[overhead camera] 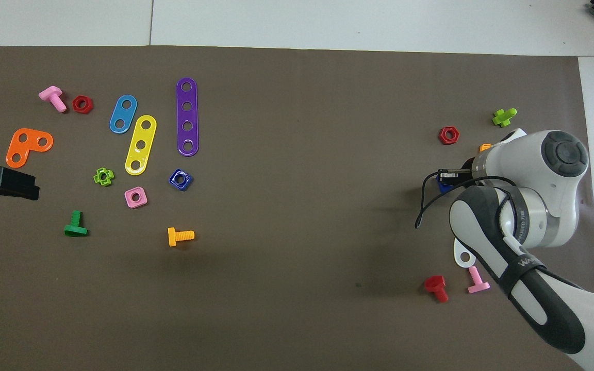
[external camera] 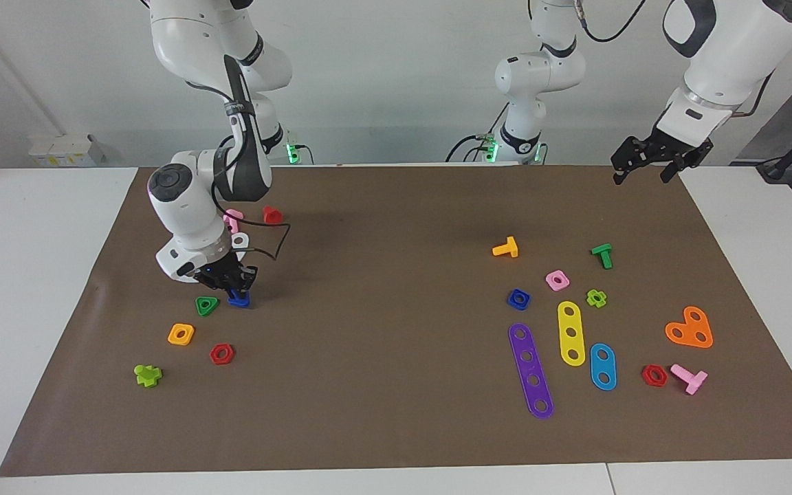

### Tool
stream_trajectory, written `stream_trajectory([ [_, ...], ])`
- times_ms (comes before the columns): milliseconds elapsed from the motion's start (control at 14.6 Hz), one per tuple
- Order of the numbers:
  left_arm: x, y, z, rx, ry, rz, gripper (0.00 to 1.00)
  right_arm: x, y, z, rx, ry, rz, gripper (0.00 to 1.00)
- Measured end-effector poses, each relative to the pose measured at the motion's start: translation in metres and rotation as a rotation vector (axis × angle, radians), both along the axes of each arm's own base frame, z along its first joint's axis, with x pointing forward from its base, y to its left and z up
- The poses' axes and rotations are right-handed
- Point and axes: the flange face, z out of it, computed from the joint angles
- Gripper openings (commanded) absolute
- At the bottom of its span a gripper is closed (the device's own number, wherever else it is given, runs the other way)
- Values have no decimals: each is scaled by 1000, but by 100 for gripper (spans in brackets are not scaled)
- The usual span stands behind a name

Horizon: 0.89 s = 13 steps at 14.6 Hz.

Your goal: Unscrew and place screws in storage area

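Observation:
The dark-blue bolt [external camera: 238, 298] [overhead camera: 442, 186] hangs stem-up from my right gripper [external camera: 232, 286] [overhead camera: 448, 178], which is shut on it. Its head sits at or just above the brown mat [external camera: 396, 357], right beside a green triangular nut [external camera: 207, 305], among the loose parts at the right arm's end. The matching dark-blue square nut [external camera: 518, 298] [overhead camera: 180, 179] lies loose on the mat toward the left arm's end. My left gripper [external camera: 645, 167] [overhead camera: 3, 183] waits open and empty, raised over the mat's corner at the left arm's end.
Around the bolt lie an orange square nut [external camera: 181, 334], a red hex nut [external camera: 221, 354], a lime cross-headed bolt [external camera: 148, 375], a pink bolt [external camera: 233, 220], a red bolt [external camera: 271, 215] and a white strip [overhead camera: 463, 255]. Coloured strips, nuts and bolts surround the blue nut.

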Motion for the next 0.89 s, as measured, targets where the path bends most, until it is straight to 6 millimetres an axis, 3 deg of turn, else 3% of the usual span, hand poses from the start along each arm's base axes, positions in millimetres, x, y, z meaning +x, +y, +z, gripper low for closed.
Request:
stream_trajectory([
  [68, 0, 0, 0, 0, 0, 0, 100, -1, 0, -4, -1, -1, 3, 33],
  [137, 0, 0, 0, 0, 0, 0, 100, -2, -1, -6, -1, 0, 4, 99],
  [342, 0, 0, 0, 0, 0, 0, 100, 0, -1, -5, -1, -6, 4, 100],
  [479, 0, 0, 0, 0, 0, 0, 100, 9, 1, 14, 1, -29, 7, 100],
  [548, 0, 0, 0, 0, 0, 0, 100, 15, 1, 34, 3, -34, 8, 100],
  [685, 0, 0, 0, 0, 0, 0, 100, 25, -2, 95, 4, -44, 10, 100],
  [890, 0, 0, 0, 0, 0, 0, 100, 18, -13, 187, -21, -63, 16, 100],
])
